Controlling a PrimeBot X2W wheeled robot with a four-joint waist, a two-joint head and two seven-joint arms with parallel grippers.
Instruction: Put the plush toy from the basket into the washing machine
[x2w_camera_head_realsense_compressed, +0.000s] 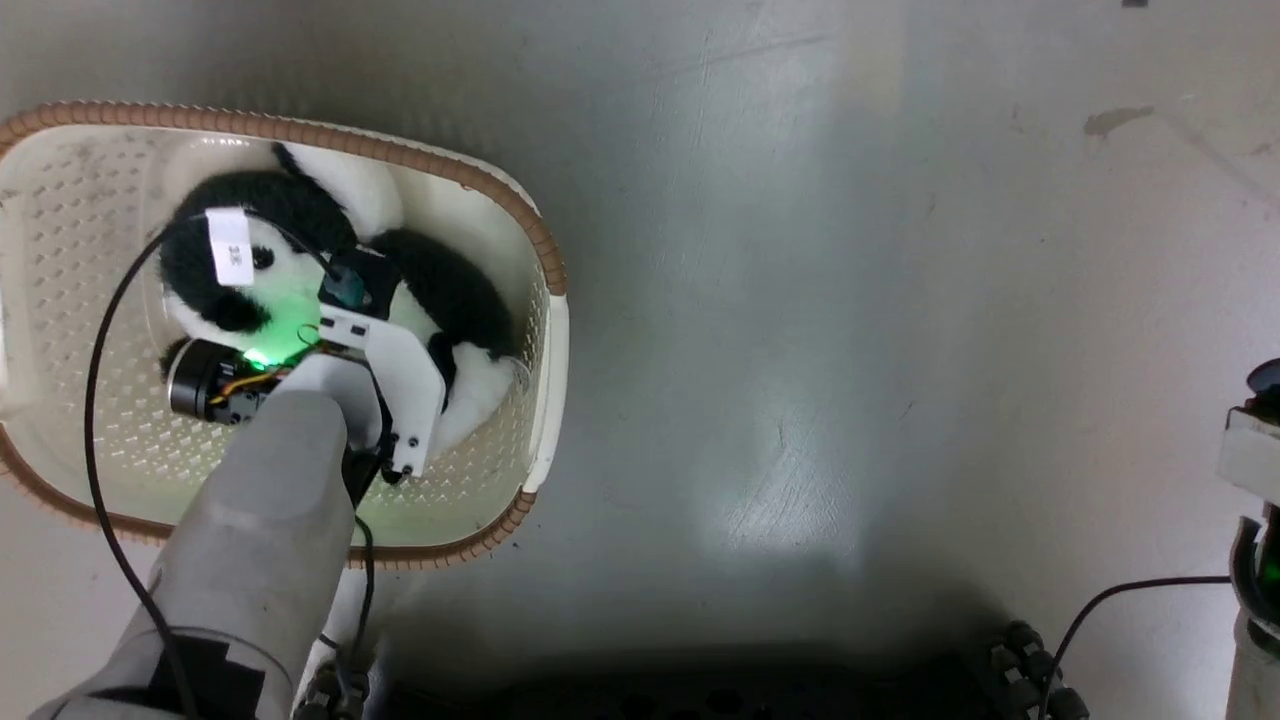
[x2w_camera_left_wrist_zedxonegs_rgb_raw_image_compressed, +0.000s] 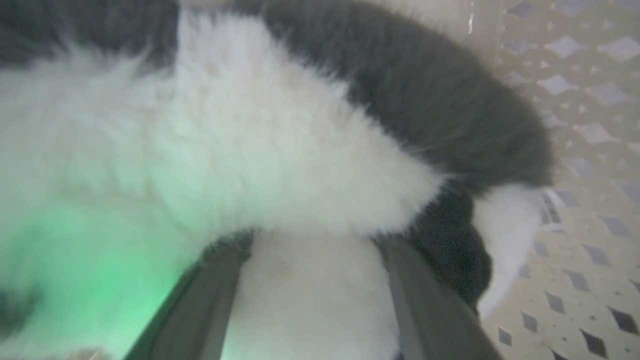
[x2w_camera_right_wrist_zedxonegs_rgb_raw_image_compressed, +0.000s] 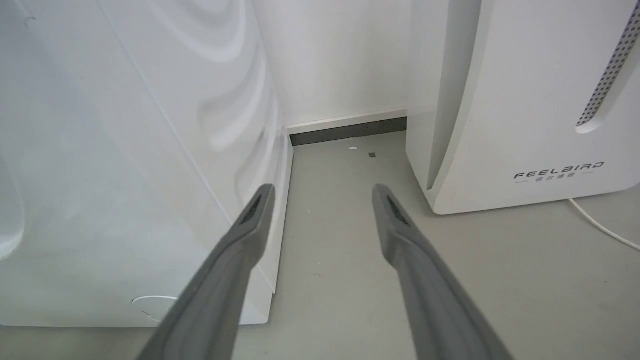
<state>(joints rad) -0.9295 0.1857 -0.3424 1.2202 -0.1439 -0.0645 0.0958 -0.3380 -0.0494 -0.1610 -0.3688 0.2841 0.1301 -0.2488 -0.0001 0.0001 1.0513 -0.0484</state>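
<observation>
The white cabinet beside the right arm looks like the washing machine (x2w_camera_right_wrist_zedxonegs_rgb_raw_image_compressed: 125, 175), though I cannot tell where its port lies from here. It stands close to the work, so any carry will be short.

The basket (x2w_camera_head_realsense_compressed: 545, 250) sits on the floor. It is light, perforated plastic, and a snagged lift would probably drag or tip it.

The plush toy (x2w_camera_head_realsense_compressed: 450, 290) lies inside the basket, sprawled toward the right wall, with 1 black limb near the rim.

The left tool (x2w_camera_left_wrist_zedxonegs_rgb_raw_image_compressed: 315, 240) is pushed down into the toy's white fur. Its 2 fingers (x2w_camera_left_wrist_zedxonegs_rgb_raw_image_compressed: 415, 290) are spread wide around a bulge of pile and are not yet clamped. If they close on fluff alone, the toy could slide free mid-lift. A trailing limb could also catch the rim.

The right tool (x2w_camera_right_wrist_zedxonegs_rgb_raw_image_compressed: 322, 192) hangs wide apart and holds nothing.

A black cable (x2w_camera_head_realsense_compressed: 95, 400) loops over the basket and could hook the toy.
</observation>
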